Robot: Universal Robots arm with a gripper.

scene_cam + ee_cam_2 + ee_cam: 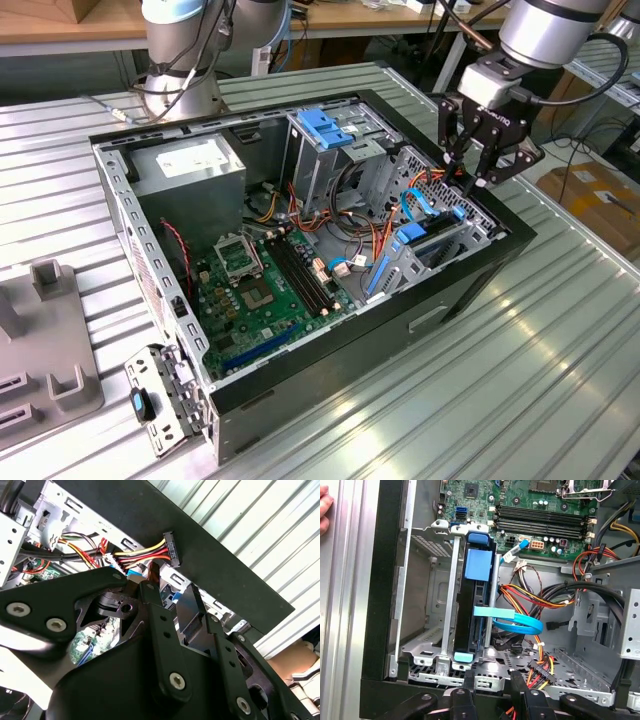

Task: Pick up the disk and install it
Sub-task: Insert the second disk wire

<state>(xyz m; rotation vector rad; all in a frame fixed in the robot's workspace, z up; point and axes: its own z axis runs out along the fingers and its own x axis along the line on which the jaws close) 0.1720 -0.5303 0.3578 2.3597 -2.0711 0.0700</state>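
The disk [477, 587], dark-bodied with a blue carrier frame, stands on edge in a slot of the metal drive bay at the case's corner. It also shows as a blue piece in the exterior view, the disk [413, 236]. A flat blue cable [512, 621] runs across it. My gripper [468, 178] hovers just above the case wall beside that bay, apart from the disk. In both wrist views the gripper [492, 679] [170, 594] is open with nothing between its black fingers [469, 680].
The open computer case [480, 265] lies on a ribbed metal table. Inside are the motherboard [265, 280], power supply [190, 165], a tall grey cage with blue latch [325, 125] and loose coloured wires with a connector [170, 550]. A person's hand [324, 510] rests nearby.
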